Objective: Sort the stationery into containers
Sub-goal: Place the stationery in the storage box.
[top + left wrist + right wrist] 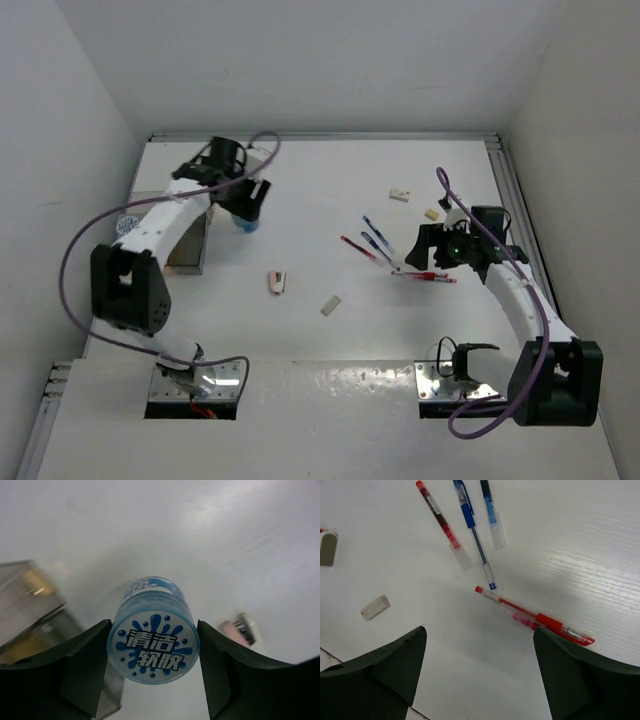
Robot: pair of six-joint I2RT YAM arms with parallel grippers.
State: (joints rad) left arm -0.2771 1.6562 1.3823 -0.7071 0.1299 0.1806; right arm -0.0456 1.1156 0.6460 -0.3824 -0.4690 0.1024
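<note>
Barely begun: grips one blue-white jar (153,652) tight in the left gripper (153,625), just beside the clear box (190,255), and hangs the right gripper (479,628), fingers wide apart, over a red pen (540,617). Leaves the other pens (472,530), the eraser blocks (331,305) and the pink-white piece (277,282) loose on the table (330,170). Cannot tell what lies in the box, half hidden under the left arm (160,225), or see more than a sliver of a second round thing.
</note>
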